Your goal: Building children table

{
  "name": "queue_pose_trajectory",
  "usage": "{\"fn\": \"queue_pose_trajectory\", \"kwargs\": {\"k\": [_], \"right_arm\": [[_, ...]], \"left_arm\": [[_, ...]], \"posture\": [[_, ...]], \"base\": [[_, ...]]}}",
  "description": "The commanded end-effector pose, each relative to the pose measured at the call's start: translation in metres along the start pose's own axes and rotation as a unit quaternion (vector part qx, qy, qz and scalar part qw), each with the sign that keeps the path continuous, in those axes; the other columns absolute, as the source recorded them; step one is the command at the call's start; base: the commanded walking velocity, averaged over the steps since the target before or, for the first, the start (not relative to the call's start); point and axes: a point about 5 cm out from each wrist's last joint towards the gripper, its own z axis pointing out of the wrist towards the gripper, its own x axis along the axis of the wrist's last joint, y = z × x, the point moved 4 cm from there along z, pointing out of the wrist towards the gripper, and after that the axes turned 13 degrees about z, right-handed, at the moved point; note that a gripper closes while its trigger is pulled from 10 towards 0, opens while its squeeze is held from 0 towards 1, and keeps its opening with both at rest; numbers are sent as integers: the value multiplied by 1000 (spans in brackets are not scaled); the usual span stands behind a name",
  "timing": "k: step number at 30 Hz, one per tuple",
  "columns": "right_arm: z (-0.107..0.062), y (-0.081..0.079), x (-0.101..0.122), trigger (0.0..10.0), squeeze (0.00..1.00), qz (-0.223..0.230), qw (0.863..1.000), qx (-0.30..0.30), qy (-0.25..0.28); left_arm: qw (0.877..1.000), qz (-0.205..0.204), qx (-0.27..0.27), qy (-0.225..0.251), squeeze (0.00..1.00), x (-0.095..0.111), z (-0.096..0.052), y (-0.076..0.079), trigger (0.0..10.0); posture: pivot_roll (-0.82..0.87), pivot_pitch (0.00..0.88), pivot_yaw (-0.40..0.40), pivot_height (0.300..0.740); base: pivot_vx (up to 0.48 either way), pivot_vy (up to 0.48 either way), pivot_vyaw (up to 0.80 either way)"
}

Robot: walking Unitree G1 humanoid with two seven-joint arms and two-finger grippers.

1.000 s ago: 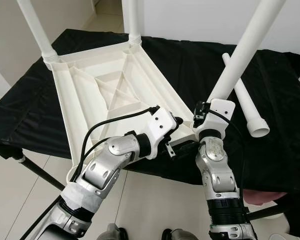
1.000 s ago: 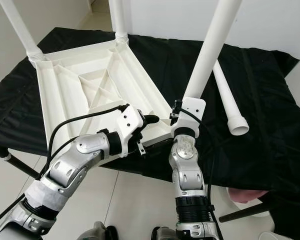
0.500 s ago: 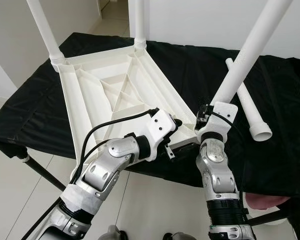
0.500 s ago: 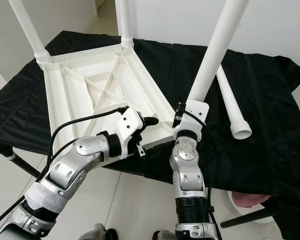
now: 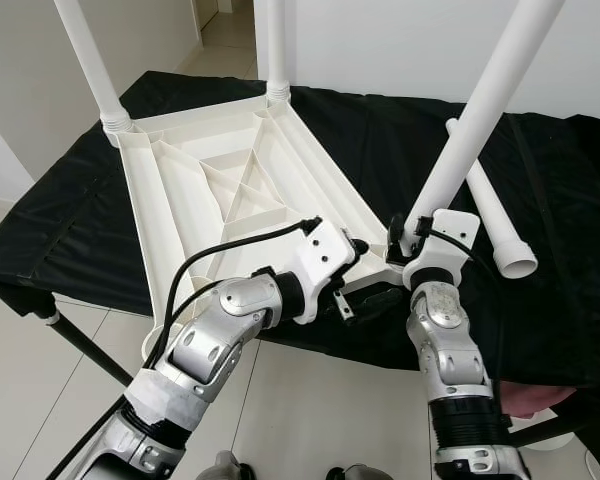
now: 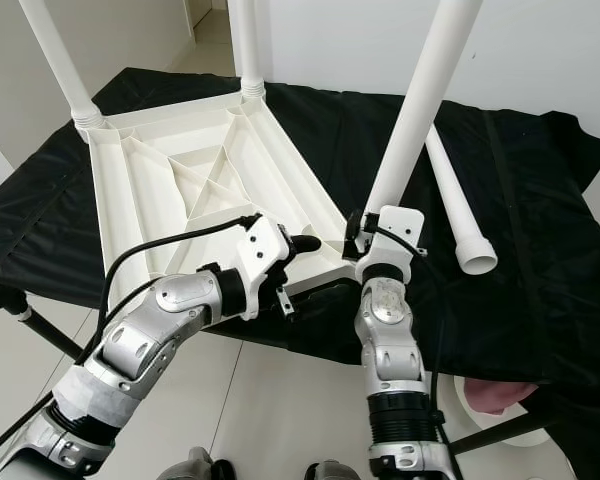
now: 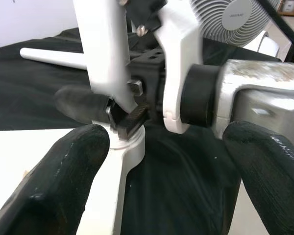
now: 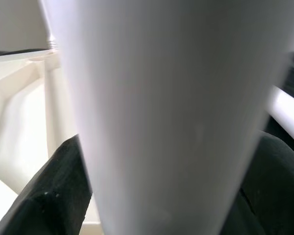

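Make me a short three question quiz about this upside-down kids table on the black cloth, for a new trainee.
1. True or false: the right gripper is open around a table leg at its base.
2. How many legs stand upright on the upturned white tabletop? A) one B) three C) four
3. Fill in: a loose leg lies on the ______.

Key
1. True; the leg stands at the near right corner socket, with the left gripper open beside it.
2. B
3. black cloth
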Motion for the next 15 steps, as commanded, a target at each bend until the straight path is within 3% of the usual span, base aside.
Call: {"fn": "queue_pose_trajectory", "kwargs": {"k": [1,4,7,15], "right_arm": [[1,-3,-2,10000,0,12,1000,15,-4],[4,-1,0,10000,0,3,998,57,-11],[12,4,3,10000,0,-26,987,158,-33],[12,0,-4,10000,0,-50,967,241,-65]], "left_arm": [[1000,4,-7,2,0,2,1,5,10000],[1000,1,-6,1,0,3,2,6,10000],[1000,-3,-7,-2,0,4,5,11,10000],[1000,-13,1,-14,0,-5,6,17,10000]], "posture": [[-105,41,20,740],[-105,43,19,740],[-102,53,20,740],[-96,64,25,740]], "base": [[0,0,0],[0,0,0],[0,0,0],[0,0,0]]}}
